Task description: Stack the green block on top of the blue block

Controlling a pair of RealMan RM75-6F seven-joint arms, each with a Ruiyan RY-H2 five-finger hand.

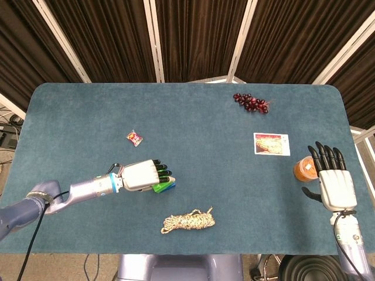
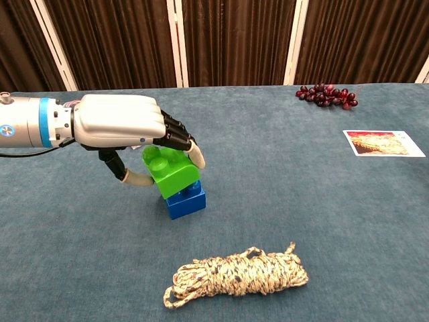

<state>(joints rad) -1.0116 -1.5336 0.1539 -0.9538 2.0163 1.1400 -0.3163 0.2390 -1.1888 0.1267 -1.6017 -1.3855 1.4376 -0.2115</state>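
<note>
My left hand [image 2: 127,127] [image 1: 142,175] grips the green block [image 2: 171,173] from above, thumb on one side and fingers on the other. The green block is tilted and its lower edge touches the top of the blue block [image 2: 185,200], which stands on the table near the middle. In the head view only slivers of the green block [image 1: 159,188] and the blue block [image 1: 170,185] show under the hand. My right hand [image 1: 331,180] hovers open at the table's right edge, fingers straight and apart, holding nothing.
A coiled rope [image 2: 234,276] lies in front of the blocks. A small candy wrapper [image 1: 134,138] lies back left, grapes [image 1: 251,102] at the back right, a picture card [image 1: 271,144] on the right. An orange object [image 1: 303,169] sits beside my right hand.
</note>
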